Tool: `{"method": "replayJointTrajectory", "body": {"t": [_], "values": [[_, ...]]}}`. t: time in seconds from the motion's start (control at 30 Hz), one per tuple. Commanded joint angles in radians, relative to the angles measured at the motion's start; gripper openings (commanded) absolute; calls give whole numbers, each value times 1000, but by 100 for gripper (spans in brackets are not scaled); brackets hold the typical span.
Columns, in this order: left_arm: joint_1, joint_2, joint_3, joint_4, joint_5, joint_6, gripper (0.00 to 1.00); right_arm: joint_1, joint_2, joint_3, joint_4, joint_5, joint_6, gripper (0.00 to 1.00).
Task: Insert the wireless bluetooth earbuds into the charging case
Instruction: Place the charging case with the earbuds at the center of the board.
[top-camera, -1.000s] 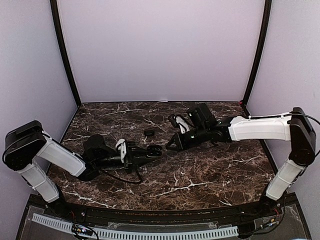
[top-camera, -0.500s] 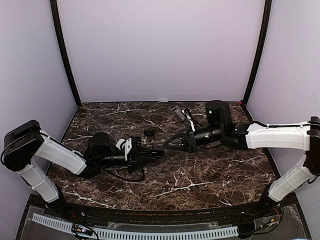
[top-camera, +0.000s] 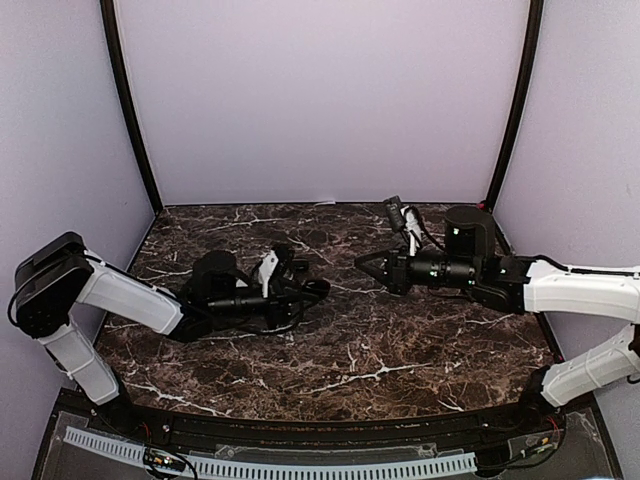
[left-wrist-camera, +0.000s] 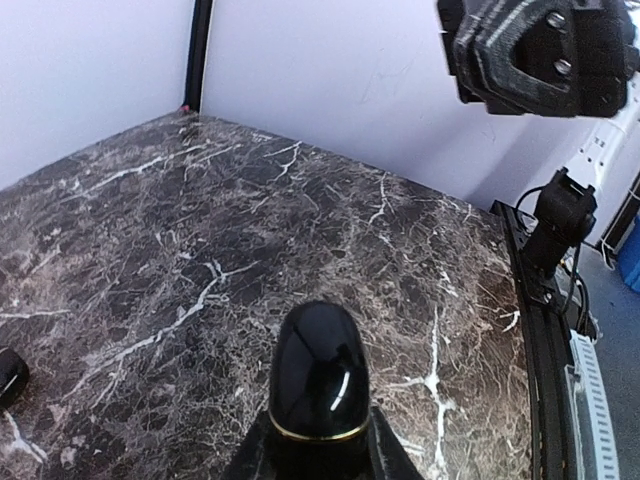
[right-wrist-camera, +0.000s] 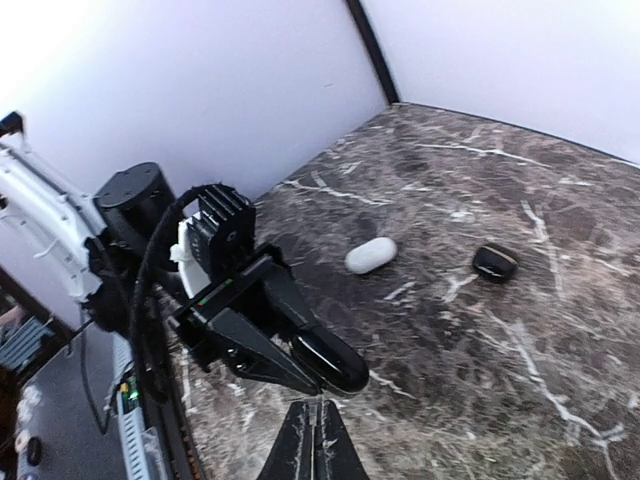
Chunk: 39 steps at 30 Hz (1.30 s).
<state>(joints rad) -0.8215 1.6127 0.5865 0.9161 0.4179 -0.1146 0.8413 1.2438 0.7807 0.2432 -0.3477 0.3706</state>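
The left end effector (top-camera: 305, 291) is clamped on a glossy black case (left-wrist-camera: 320, 372), whose rounded end points at the right end effector (top-camera: 364, 264). That one's fingers are pressed together with nothing visible between them, near the case but apart from it. Farther back on the counter (top-camera: 400, 350) lie a white case (right-wrist-camera: 370, 255) and a small dark piece (right-wrist-camera: 495, 262); bud or case, I can't tell.

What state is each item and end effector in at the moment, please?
Left end effector: shut on black case.
Right end effector: shut.
Black case: closed, gripped.
White case: closed, lying on table.
Small black item: lying on table.
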Motion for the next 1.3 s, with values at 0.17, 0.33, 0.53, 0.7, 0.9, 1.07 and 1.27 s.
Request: {"method": "replayJointTrajectory", "body": {"t": [0.17, 0.33, 0.53, 0.7, 0.9, 1.07, 1.27], "values": [[23, 192, 289, -297, 15, -284, 10, -64, -14, -28, -196, 569, 111, 0], [36, 330, 460, -448, 62, -337, 12, -121, 49, -15, -292, 593, 169, 0], [74, 413, 512, -459, 117, -419, 12, -155, 29, -54, -262, 588, 179, 0], [107, 456, 519, -462, 149, -471, 12, -160, 31, -47, -256, 573, 174, 0], [115, 475, 546, -515, 131, -479, 21, -161, 39, -40, -257, 576, 169, 0], [115, 469, 583, -614, 95, -450, 44, -162, 30, -42, -252, 602, 149, 0], [114, 405, 569, -723, -6, -405, 93, -166, 14, -41, -244, 631, 114, 4]]}}
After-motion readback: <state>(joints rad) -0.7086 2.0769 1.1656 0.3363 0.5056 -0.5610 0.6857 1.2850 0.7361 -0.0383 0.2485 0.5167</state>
